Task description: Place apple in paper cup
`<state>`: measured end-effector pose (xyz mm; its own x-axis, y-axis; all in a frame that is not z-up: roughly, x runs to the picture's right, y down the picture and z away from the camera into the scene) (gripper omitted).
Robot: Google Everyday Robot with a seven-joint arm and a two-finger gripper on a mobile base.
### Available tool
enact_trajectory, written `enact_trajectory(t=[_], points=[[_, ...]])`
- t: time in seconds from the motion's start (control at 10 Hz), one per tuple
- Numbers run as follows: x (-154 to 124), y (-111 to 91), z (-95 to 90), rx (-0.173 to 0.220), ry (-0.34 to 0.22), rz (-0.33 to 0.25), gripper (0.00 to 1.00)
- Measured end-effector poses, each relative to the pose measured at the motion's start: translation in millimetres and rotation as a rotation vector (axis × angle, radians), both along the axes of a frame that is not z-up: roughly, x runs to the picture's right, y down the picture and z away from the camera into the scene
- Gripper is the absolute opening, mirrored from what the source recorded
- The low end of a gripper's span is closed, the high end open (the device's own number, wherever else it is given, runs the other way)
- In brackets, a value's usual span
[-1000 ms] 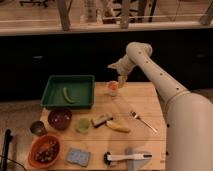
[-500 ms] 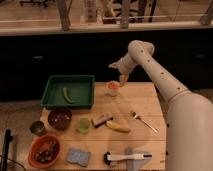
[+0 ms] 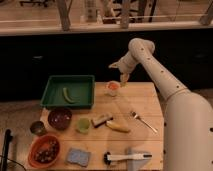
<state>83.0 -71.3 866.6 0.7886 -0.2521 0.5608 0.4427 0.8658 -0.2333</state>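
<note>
The white paper cup [image 3: 113, 90] stands at the far edge of the wooden table, just right of the green tray. The orange-red apple [image 3: 112, 85] sits in the cup's mouth, and its top shows above the rim. My gripper [image 3: 123, 78] hangs from the white arm just above and to the right of the cup. It is close to the cup's rim and has nothing visible in it.
A green tray [image 3: 85, 97] holding a long green item stands at the back left. A dark red bowl [image 3: 59, 118], light-green cup [image 3: 83, 125], small metal cup [image 3: 37, 128], orange bowl [image 3: 44, 150], blue sponge [image 3: 78, 156], banana [image 3: 118, 127], fork [image 3: 143, 121] and a white tool [image 3: 129, 157] lie on the table [image 3: 145, 97].
My gripper has barely moved, staying just above and to the right of the cup. The apple stays in the cup.
</note>
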Motion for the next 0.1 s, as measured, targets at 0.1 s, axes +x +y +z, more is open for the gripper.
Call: enact_trajectory(t=[0.1], points=[[-0.1,0.0,0.0,0.000,0.000,0.000,0.80]])
